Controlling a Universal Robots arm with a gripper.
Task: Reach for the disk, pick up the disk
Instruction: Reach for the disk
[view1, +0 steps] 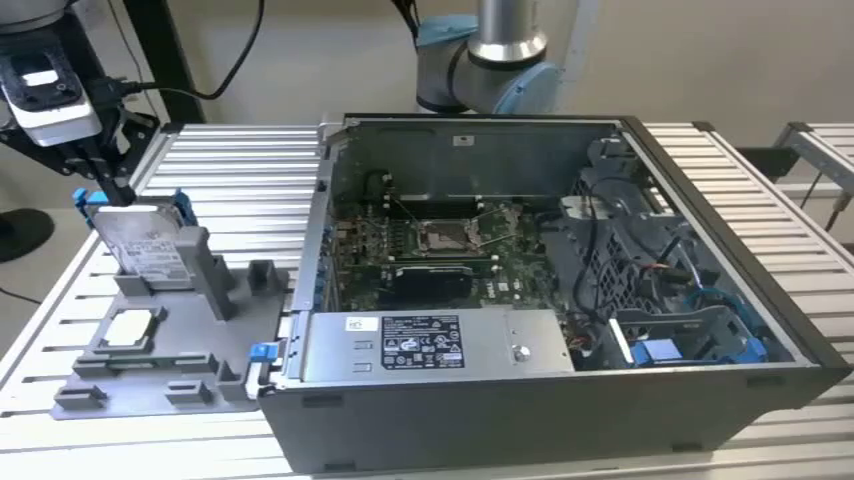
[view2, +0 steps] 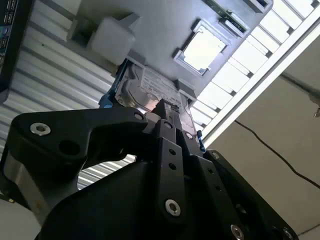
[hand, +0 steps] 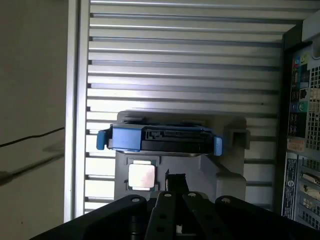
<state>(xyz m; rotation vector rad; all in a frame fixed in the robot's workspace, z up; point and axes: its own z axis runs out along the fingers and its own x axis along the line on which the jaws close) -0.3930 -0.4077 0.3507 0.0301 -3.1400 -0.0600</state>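
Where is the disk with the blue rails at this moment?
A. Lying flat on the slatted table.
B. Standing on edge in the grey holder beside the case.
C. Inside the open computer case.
B: in the exterior view the disk stands on edge in the grey holder beside the open computer case, the pincer close over its top.

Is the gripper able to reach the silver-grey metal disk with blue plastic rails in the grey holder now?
Probably yes: the gripper hangs close above the top edge of the disk, nothing between them.
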